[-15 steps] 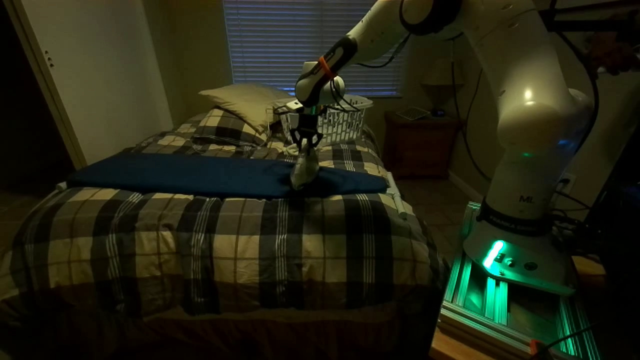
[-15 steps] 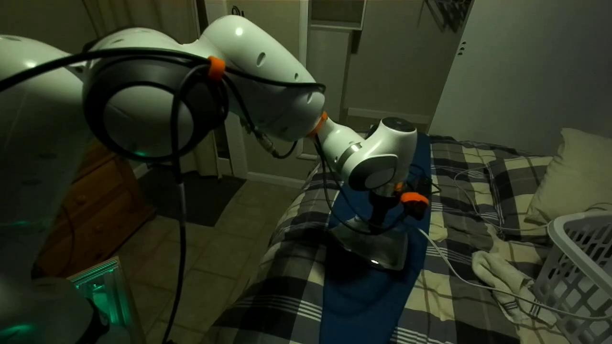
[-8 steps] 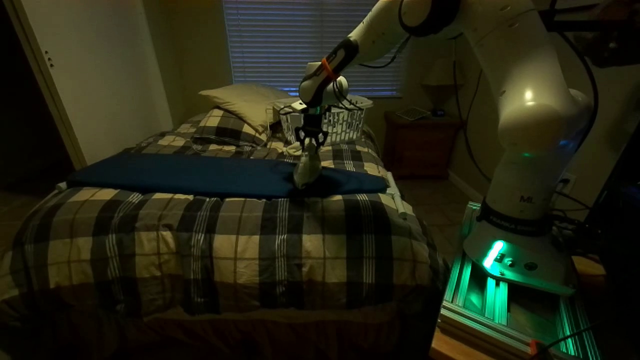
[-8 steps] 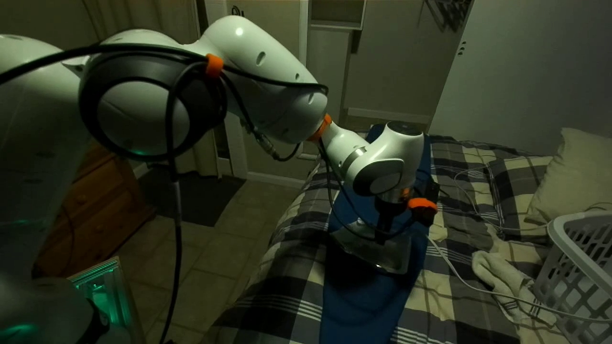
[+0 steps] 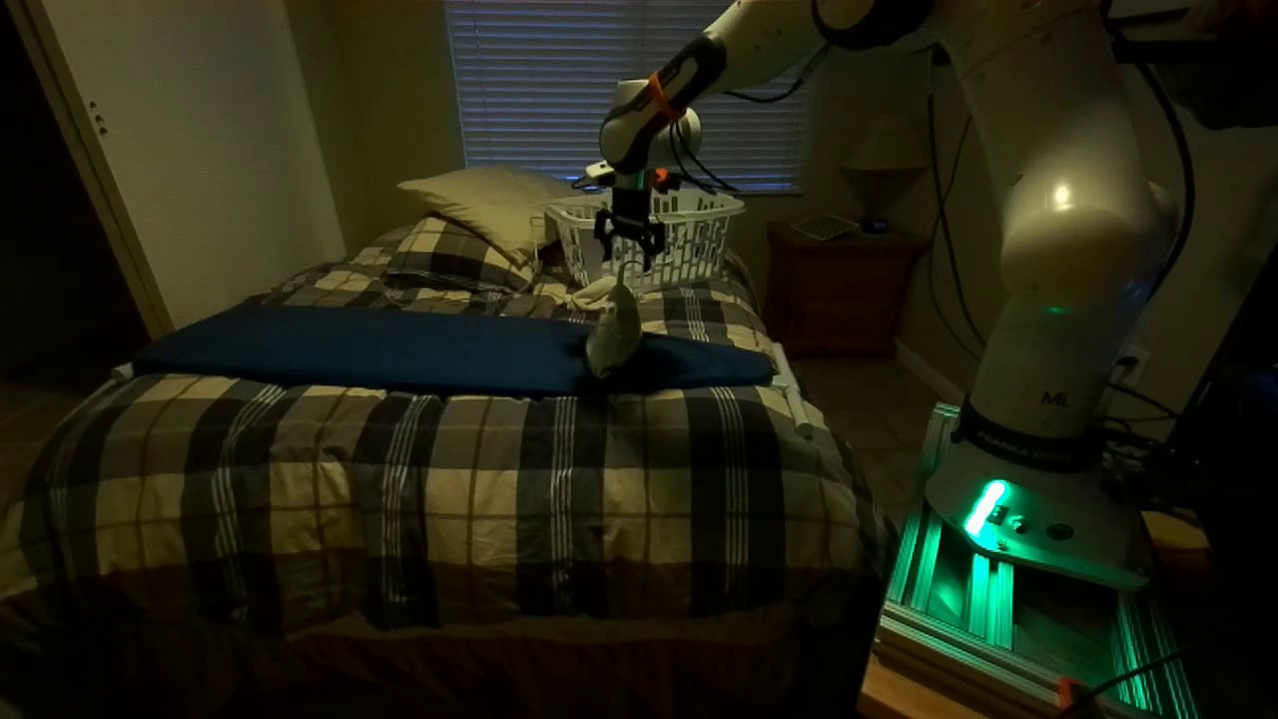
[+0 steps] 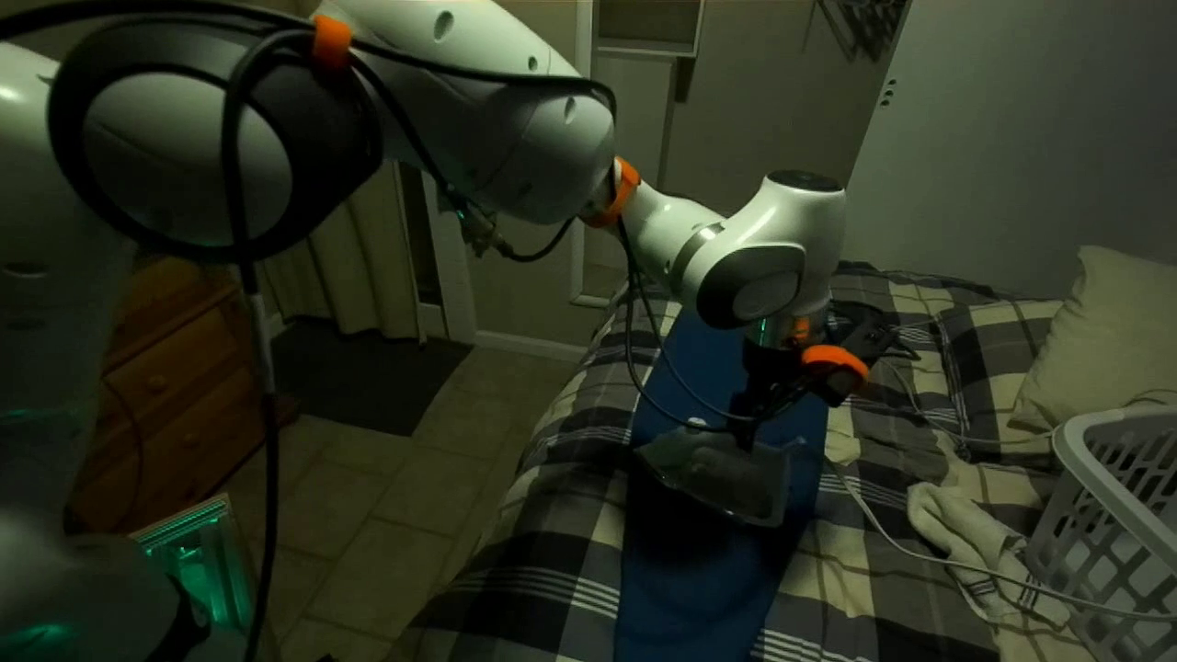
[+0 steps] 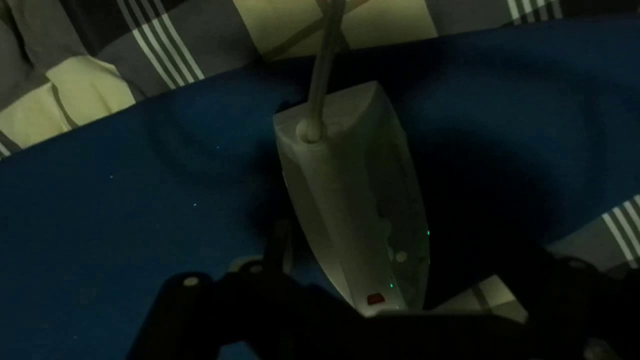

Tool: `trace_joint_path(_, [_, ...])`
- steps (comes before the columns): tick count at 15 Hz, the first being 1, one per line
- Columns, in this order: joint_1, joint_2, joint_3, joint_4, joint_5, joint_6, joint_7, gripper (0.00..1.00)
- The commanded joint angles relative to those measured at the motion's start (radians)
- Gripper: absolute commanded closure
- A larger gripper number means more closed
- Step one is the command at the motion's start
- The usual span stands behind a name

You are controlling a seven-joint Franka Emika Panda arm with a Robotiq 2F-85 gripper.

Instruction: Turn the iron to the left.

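While the black two-fingered hand (image 5: 627, 256) hangs overhead with its fingers spread apart, the small grey-white wedge-shaped iron (image 5: 614, 345) rests on the long, narrow, blue cloth-covered ironing board (image 5: 399, 350), nearer the end beside the white robot arm (image 5: 1063, 240). An exterior view shows a gap between hand and iron, whereas in an exterior view where one dark fingertip (image 6: 747, 430) overlaps the iron, contact cannot be judged. In the wrist view the two fingers stand on either side of the iron's near end, and that view alone brings out a small red patch (image 7: 375, 298) there. A pale cord (image 7: 323, 70) leaves the iron's opposite end; in an exterior view it runs across the grey, black and cream plaid bedspread (image 6: 542, 519) toward the white plastic lattice basket (image 6: 1074, 452). A window blind with pale slats (image 5: 619, 90) and a brown wooden nightstand (image 5: 844, 300) appear in an exterior view; an orange-brown wooden chest of drawers (image 6: 175, 386), a dark floor mat (image 6: 368, 377) and pale soft cloth (image 6: 956, 529), its pieces too jumbled to count, also appear in an exterior view. Counted, the scene holds one iron, one hand, one ironing board, one basket and two pillows, a plain cream pillow (image 5: 479, 195) and a plaid pillow (image 5: 444, 255), each seen in both exterior views.
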Motion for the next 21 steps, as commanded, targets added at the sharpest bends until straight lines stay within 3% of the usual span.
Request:
trace_joint_path(1, [0.042,-0.030,-0.024,0.070,-0.017,-0.182,0.221,0.00])
trace_joint_path(4, [0.057,-0.036,-0.006,0.134,0.008,-0.339,0.386,0.00])
trace_joint_path(6, [0.069,-0.048,0.002,0.156,0.020,-0.384,0.514,0.00])
trace_joint_path(14, [0.103,-0.057,0.016,0.186,0.013,-0.370,0.992,0.00])
trace_joint_path(15, [0.098,-0.059,0.024,0.182,0.021,-0.362,1.024,0.00])
trace_joint_path(16, [0.085,-0.048,0.035,0.185,-0.005,-0.357,0.957,0.00])
trace_joint_path(21, [0.086,-0.048,0.038,0.185,-0.004,-0.357,1.015,0.00])
